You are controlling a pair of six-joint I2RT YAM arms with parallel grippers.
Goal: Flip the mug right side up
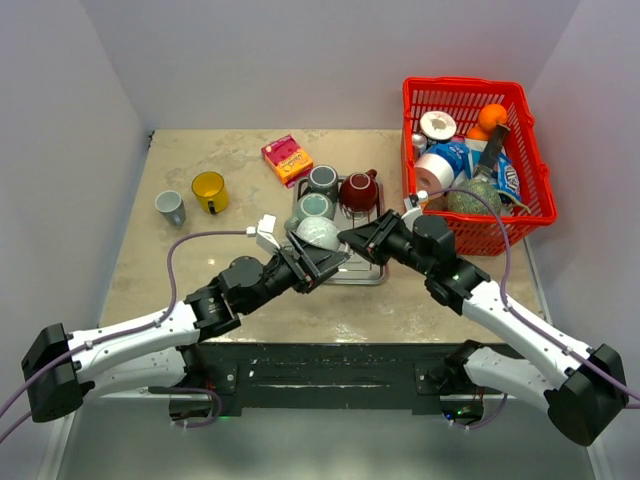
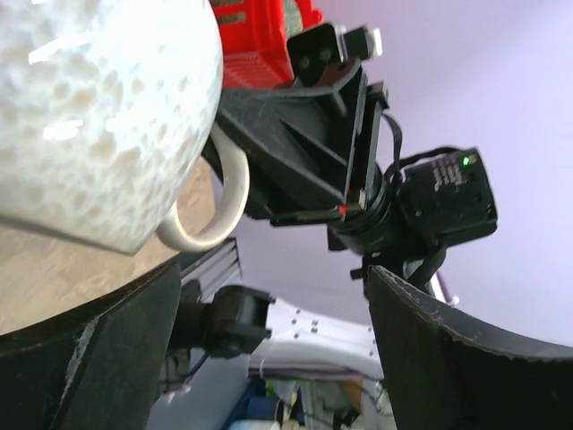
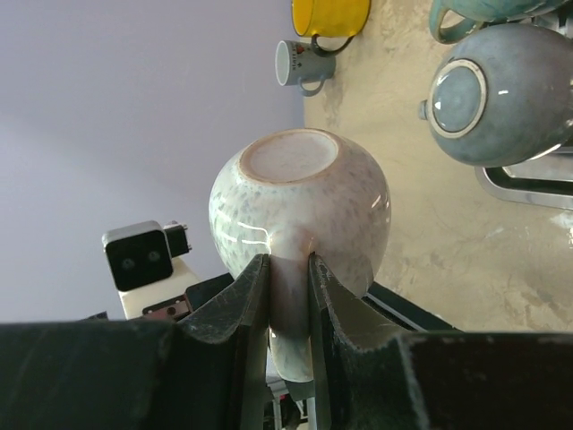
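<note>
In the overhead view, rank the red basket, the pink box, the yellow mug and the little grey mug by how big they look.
Largest: red basket.
Then pink box and yellow mug, about alike, so unranked.
Smallest: grey mug.

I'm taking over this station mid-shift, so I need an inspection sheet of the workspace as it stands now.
Surface: beige stone-look table.
Job's things: speckled mug, its base towards the right wrist camera.
Clutter: yellow mug, small grey mug, pink box; dark grey mug, teal mug and dark red mug at the metal tray; full red basket.
Hands: right hand shut on the speckled mug's handle; left hand open beside it.
Cables: purple cable on each arm.
Surroundings: plain walls, a cluttered area beyond the arms.
</note>
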